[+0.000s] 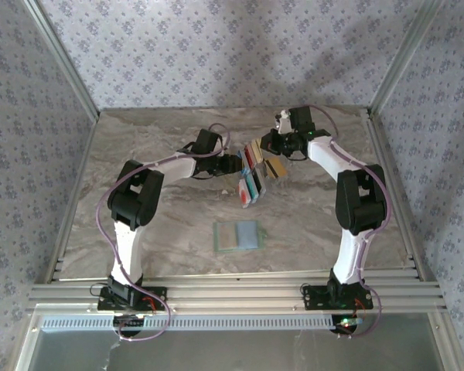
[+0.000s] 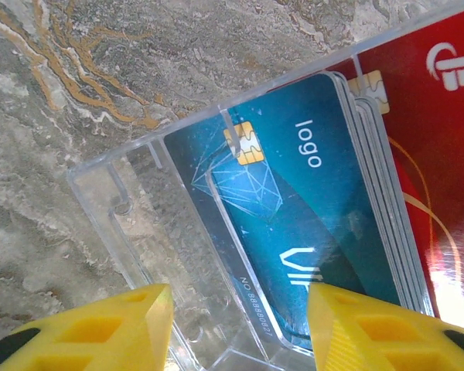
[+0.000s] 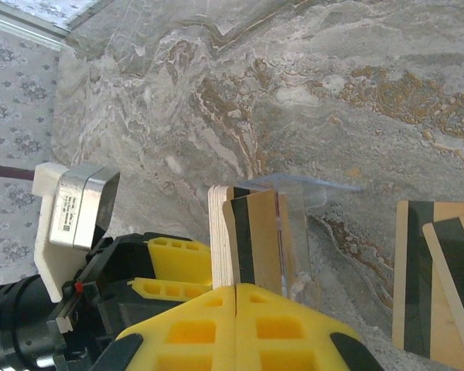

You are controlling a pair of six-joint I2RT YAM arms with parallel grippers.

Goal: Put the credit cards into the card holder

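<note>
With the clear rack (image 2: 131, 224) being held by the part-spread left gripper (image 2: 240, 325) and a tan card (image 3: 243, 232) being pinched lower-centre by the fully closed right gripper (image 3: 237, 297), a slip from snagging in its slot is probably being risked, the card holder (image 1: 237, 236) lying flat, lower-centre in the top view.

Clear plastic rack (image 2: 158, 247), grey marbled table (image 1: 164, 218) — floral-papered walls (image 1: 216, 46) around.

You see glossy plastic cards (image 2: 294, 224) in a clear, smooth plastic rack (image 2: 139, 216). The surface (image 2: 100, 77) looks like smooth veined stone, and the fingers (image 2: 100, 332) of the left hand (image 2: 238, 313) are matt yellow plastic.
</note>
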